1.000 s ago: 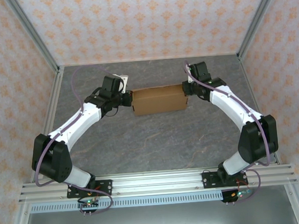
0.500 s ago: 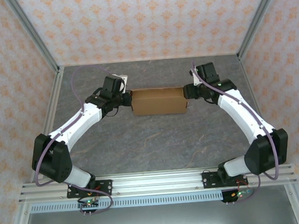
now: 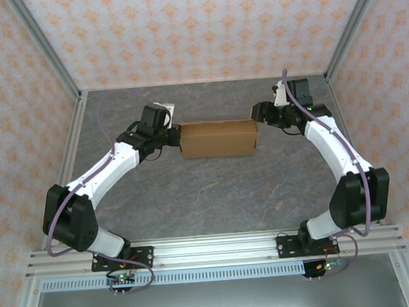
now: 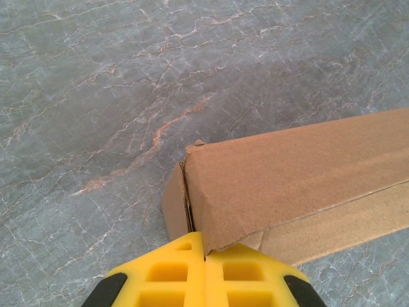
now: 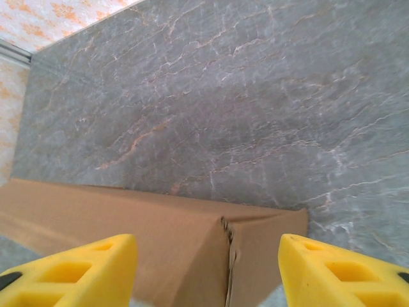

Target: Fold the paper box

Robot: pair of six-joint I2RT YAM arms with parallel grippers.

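Since a second ago your right gripper [image 3: 258, 114] has drawn back from the paper box [image 3: 217, 138], which lies between both sets of fingers. Its fingers are spread. Your left gripper [image 4: 204, 246] fingers are pressed together, butting the opposite end corner. Judged light and easily creased; grip a folded edge.

1 paper box [image 3: 216, 139], 2 arms [image 3: 110, 166] [image 3: 330, 145]

We see a grey marble-look table [image 3: 214, 195] w/ faint orange veins, wallpaper walls [image 3: 196, 27] in an orange motif, alu frame posts [image 3: 44, 45] & a front rail [image 3: 218, 249]
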